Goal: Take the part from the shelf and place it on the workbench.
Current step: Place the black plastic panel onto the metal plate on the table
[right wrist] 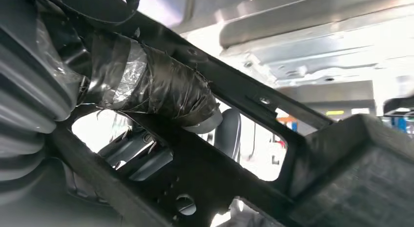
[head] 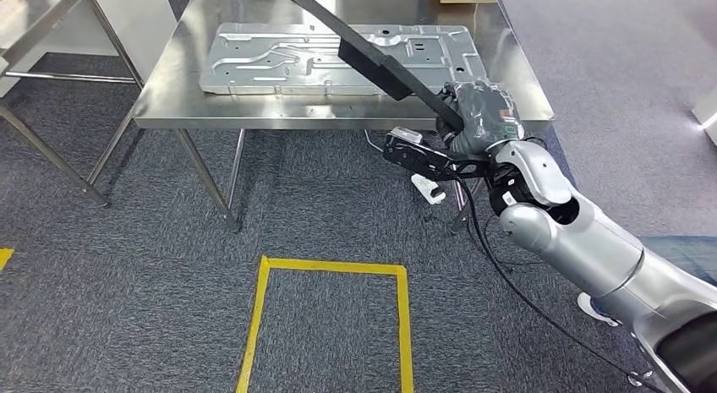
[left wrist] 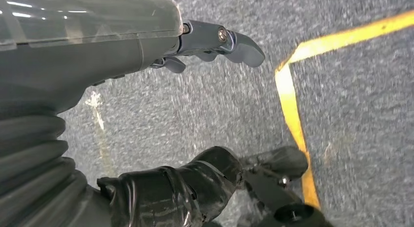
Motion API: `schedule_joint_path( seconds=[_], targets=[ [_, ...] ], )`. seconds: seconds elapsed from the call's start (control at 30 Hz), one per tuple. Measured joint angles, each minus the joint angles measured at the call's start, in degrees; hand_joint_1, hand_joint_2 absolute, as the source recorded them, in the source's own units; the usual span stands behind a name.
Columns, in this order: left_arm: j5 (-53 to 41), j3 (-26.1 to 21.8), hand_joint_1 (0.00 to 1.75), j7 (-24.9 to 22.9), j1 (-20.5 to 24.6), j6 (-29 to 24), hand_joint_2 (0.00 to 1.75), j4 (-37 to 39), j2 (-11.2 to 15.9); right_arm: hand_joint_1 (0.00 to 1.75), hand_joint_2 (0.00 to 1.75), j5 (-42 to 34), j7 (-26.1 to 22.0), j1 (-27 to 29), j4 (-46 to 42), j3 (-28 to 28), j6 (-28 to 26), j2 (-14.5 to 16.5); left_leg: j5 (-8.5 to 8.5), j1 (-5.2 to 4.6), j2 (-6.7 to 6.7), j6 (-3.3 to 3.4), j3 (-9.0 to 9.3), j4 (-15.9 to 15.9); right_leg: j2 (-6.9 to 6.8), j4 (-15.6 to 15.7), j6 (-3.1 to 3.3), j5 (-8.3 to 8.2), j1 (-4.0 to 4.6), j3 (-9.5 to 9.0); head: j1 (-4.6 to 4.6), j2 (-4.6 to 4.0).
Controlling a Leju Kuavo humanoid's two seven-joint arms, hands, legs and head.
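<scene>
Right hand [head: 478,116] grips the near end of a long black frame-like part [head: 365,48], fingers wrapped round one of its bars; the right wrist view shows a taped finger [right wrist: 156,90] curled over the bar. From the hand the part slants up and away over the steel table [head: 169,101], its far end cut off by the picture's edge. Beyond the hand, flat on the table, lies a stamped metal plate [head: 279,59], and the black part passes above it; whether the two touch I cannot tell.

To do the placing well, I judge the hand should lower the part level, so its far end settles on the table before the grip loosens, and keep it from sliding off the near edge, where the hand itself sits just beside the rim.

Left hand [left wrist: 205,114] hangs over grey carpet beside a yellow floor line [left wrist: 293,114], fingers apart, holding nothing. The part's full length and shape stay unclear
</scene>
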State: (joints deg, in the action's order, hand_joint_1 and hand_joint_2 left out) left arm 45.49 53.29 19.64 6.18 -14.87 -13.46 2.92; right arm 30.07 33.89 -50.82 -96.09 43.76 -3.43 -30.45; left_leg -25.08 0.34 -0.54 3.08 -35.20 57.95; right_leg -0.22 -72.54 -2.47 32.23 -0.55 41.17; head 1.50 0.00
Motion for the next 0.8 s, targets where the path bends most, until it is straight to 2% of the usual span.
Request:
schedule_joint_path(
  seconds=[0.03, 0.07, 0.1, 0.13, 0.2, 0.23, 0.37, 0.4, 0.43, 0.5, 0.53, 0.57, 0.6, 0.63, 0.67, 0.7, 0.73, 0.8],
  targets=[
    [0.07, 0.00, 0.00, 0.29, -0.02, -0.17, 1.75, 0.00, 0.01, 1.75, 1.75, 1.87, 0.30, 0.23, 0.03, 0.21, 0.91, -0.16, -0.19, -0.01, -0.06, 0.04, 0.09, 0.09, 0.04, -2.01, -0.07, -0.01, -0.03, 1.49, -0.02, 0.00],
    [0.16, 0.00, 0.00, 0.67, -0.04, -0.33, 1.75, 0.00, 0.02, 1.75, 1.75, 3.73, 0.56, 0.42, 0.04, 0.38, 1.90, -0.35, -0.44, 0.00, -0.14, 0.04, 0.22, 0.23, 0.05, -1.76, -0.07, -1.14, -0.07, 1.85, -0.03, 0.00],
    [0.29, 0.00, 0.00, 1.08, -0.04, -0.45, 1.75, 0.00, 0.02, 1.75, 1.75, 5.30, 0.78, 0.53, 0.06, 0.50, 2.83, -0.59, -0.74, 0.00, -0.24, -0.04, 0.40, 0.43, 0.04, 0.69, -0.03, -3.18, -0.12, 1.09, -0.04, 0.00],
    [0.41, 0.00, 0.00, 1.46, -0.04, -0.52, 1.75, 0.00, 0.02, 1.75, 1.75, 6.70, 0.89, 0.53, 0.07, 0.59, 3.76, -0.85, -1.09, 0.01, -0.36, -0.18, 0.63, 0.66, 0.05, 4.88, 0.07, -5.51, -0.16, -0.62, -0.05, 0.00],
    [0.65, -0.01, 0.00, 2.04, 0.01, -0.55, 1.75, 0.00, 0.01, 1.75, 1.75, 9.03, 0.95, 0.35, 0.06, 0.77, 5.47, -1.25, -1.78, -0.17, -0.53, -0.66, 0.79, 1.07, 0.12, 11.60, 0.47, -7.81, -0.05, -3.87, -0.04, 0.00],
    [0.72, -0.01, 0.00, 2.21, 0.04, -0.56, 1.75, 0.00, 0.01, 1.75, 1.75, 10.02, 0.95, 0.27, 0.04, 0.87, 6.24, -1.36, -1.99, -0.26, -0.57, -0.92, 0.81, 1.13, 0.16, 13.12, 0.75, -7.91, 0.04, -4.63, -0.03, 0.00],
    [0.89, -0.02, 0.00, 2.51, 0.03, -0.62, 1.75, 0.00, 0.03, 1.75, 1.75, 13.58, 0.81, 0.22, -0.09, 1.08, 8.89, -1.83, -2.92, -0.33, -0.42, -2.06, 1.13, 1.34, 0.11, 13.96, 2.20, -7.13, 0.01, -5.81, 0.09, 0.00],
    [0.92, -0.03, 0.00, 2.55, 0.01, -0.62, 1.75, 0.00, 0.03, 1.75, 1.75, 14.51, 0.65, 0.19, -0.15, 1.09, 9.56, -1.90, -3.65, -0.33, -0.28, -2.29, 0.51, 2.98, 0.01, 14.19, 2.57, -6.94, -0.08, -6.41, 0.21, 0.00],
    [0.96, -0.03, 0.00, 2.59, 0.00, -0.63, 1.75, 0.00, 0.02, 1.75, 1.75, 15.51, 0.39, 0.15, -0.21, 1.12, 10.40, -1.97, -4.75, -0.27, -0.11, -2.49, -0.90, 5.85, -0.10, 14.36, 2.91, -6.65, -0.12, -7.03, 0.31, 0.00],
    [1.06, -0.05, 0.00, 2.63, 0.04, -0.62, 1.75, 0.00, 0.01, 1.75, 1.75, 17.08, -0.15, 0.07, -0.27, 1.28, 12.04, -2.04, -6.98, -0.20, 0.08, -2.69, -5.63, 13.75, -0.18, 14.38, 3.23, -5.91, 0.05, -7.90, 0.41, 0.00],
    [1.10, -0.06, 0.00, 2.63, -0.01, -0.62, 1.75, 0.00, 0.01, 1.75, 1.75, 17.72, -0.39, 0.10, -0.27, 1.45, 12.86, -2.07, -7.14, -0.19, 0.11, -2.70, -7.85, 16.61, -0.12, 14.38, 3.27, -5.47, 0.14, -8.41, 0.39, 0.00],
    [1.14, -0.07, 0.00, 2.63, -0.10, -0.62, 1.75, 0.00, 0.01, 1.75, 1.75, 18.14, -0.56, 0.14, -0.27, 1.67, 13.45, -2.07, -6.39, -0.20, 0.12, -2.65, -9.23, 17.72, -0.05, 14.38, 3.28, -5.01, 0.22, -8.97, 0.41, 0.00],
    [1.13, -0.07, 0.00, 2.63, -0.20, -0.64, 1.75, 0.00, 0.01, 1.75, 1.75, 18.50, -0.73, 0.19, -0.28, 1.90, 13.93, -2.07, -4.26, -0.23, 0.12, -2.44, -9.39, 16.27, 0.03, 14.38, 3.26, -4.46, 0.32, -9.69, 0.41, 0.00],
    [1.13, -0.07, 0.00, 2.63, -0.27, -0.67, 1.75, 0.00, 0.02, 1.75, 1.75, 18.80, -0.89, 0.23, -0.34, 2.08, 14.26, -2.07, -1.24, -0.31, 0.12, -2.05, -8.49, 12.64, 0.10, 14.39, 3.22, -3.83, 0.43, -10.54, 0.42, 0.00],
    [1.12, -0.07, 0.00, 2.63, -0.31, -0.70, 1.75, 0.01, 0.08, 1.75, 1.75, 19.14, -1.06, 0.25, -0.40, 2.19, 14.51, -2.10, 1.17, -0.47, 0.13, -1.55, -7.03, 8.76, 0.10, 14.47, 3.12, -3.19, 0.50, -11.24, 0.34, 0.00],
    [1.11, -0.07, 0.00, 2.63, -0.32, -0.73, 1.75, 0.02, 0.14, 1.75, 1.75, 19.48, -1.23, 0.20, -0.49, 2.26, 14.75, -2.14, 2.87, -0.68, 0.17, -1.08, -5.42, 4.96, 0.13, 14.55, 2.90, -2.56, 0.61, -11.85, 0.28, 0.00],
    [1.08, -0.07, 0.00, 2.63, -0.26, -0.75, 1.75, 0.03, 0.19, 1.75, 1.75, 19.88, -1.37, 0.16, -0.59, 2.29, 14.97, -2.18, 3.34, -0.95, 0.22, -0.71, -4.22, 2.62, 0.12, 14.77, 2.59, -2.07, 0.55, -12.24, 0.26, 0.00],
    [0.99, -0.08, 0.00, 2.64, -0.19, -0.80, 1.75, 0.04, 0.22, 1.75, 1.75, 20.70, -1.64, 0.18, -0.70, 2.39, 15.39, -2.25, 2.22, -1.33, 0.21, -0.26, -2.86, 0.79, 0.10, 14.88, 1.90, -1.80, 0.39, -13.04, 0.22, 0.00]
  ],
)
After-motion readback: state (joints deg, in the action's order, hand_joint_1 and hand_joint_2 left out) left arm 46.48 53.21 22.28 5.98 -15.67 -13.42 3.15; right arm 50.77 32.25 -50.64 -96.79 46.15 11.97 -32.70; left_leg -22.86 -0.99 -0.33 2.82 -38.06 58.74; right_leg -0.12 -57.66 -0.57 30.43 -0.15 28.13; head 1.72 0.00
